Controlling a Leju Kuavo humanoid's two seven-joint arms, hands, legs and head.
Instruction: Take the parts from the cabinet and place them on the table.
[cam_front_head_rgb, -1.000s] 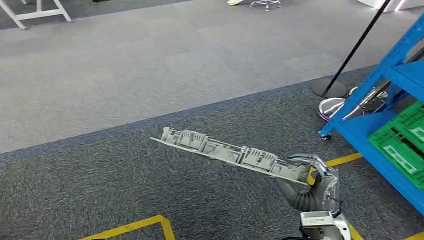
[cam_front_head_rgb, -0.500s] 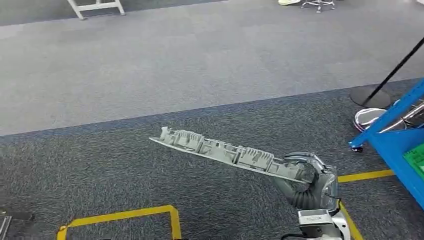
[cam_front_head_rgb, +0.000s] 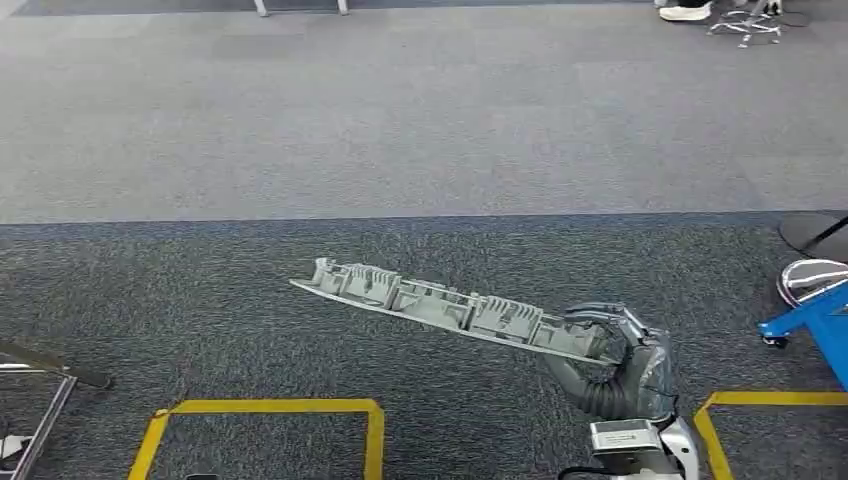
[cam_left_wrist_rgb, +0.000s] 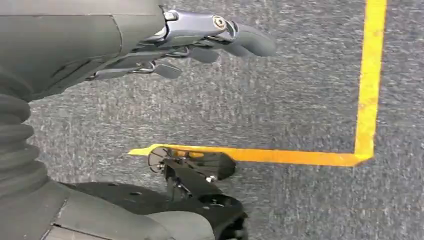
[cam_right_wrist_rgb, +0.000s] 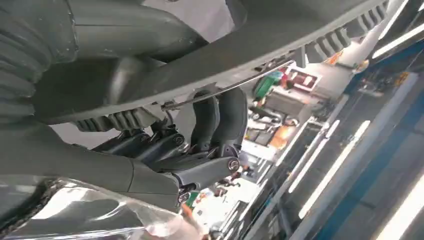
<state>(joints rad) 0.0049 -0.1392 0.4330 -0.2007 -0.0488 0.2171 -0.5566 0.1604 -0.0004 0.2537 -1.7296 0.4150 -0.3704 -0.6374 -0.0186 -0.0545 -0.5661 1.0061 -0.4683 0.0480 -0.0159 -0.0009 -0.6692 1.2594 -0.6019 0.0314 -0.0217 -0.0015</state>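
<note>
One long grey ribbed plastic part (cam_front_head_rgb: 450, 312) is held by the right hand (cam_front_head_rgb: 625, 350) at its end only; it may tilt and slip. The left hand (cam_left_wrist_rgb: 200, 42) holds nothing, fingers (cam_left_wrist_rgb: 250, 42) loosely apart.

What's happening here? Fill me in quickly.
The robot's right hand grips one end of a long grey ribbed plastic part, carrying it level above the dark carpet. The left hand hangs over the floor, holding nothing. A corner of the blue cabinet sits at the right edge; the part isn't on a table yet.

High head view; wrist cameras behind hands.
</note>
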